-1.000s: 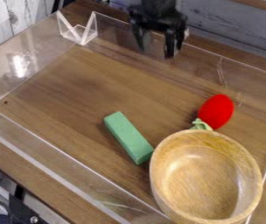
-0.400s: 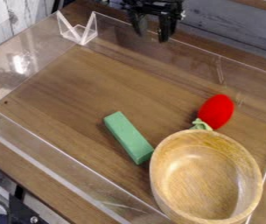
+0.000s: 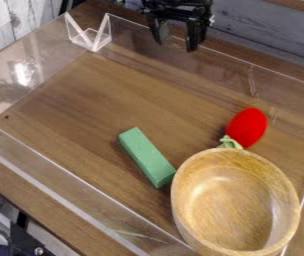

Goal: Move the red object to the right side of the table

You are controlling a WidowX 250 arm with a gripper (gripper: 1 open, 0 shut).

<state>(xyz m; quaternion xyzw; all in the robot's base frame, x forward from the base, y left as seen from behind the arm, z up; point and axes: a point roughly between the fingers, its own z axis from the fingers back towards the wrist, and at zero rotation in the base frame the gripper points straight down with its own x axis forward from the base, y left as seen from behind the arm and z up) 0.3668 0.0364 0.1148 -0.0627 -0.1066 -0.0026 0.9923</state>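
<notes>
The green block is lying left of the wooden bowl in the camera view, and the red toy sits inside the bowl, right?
Not quite: the camera view shows the red toy outside the bowl, on the tabletop just above it in the picture.

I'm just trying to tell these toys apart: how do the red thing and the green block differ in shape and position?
The red toy is rounded, with a light-green leafy end, while the green block is a plain, straight-edged bar. The red toy lies above the wooden bowl in the picture; the green block lies to the bowl's upper left. Both rest on the brown tabletop.
</notes>
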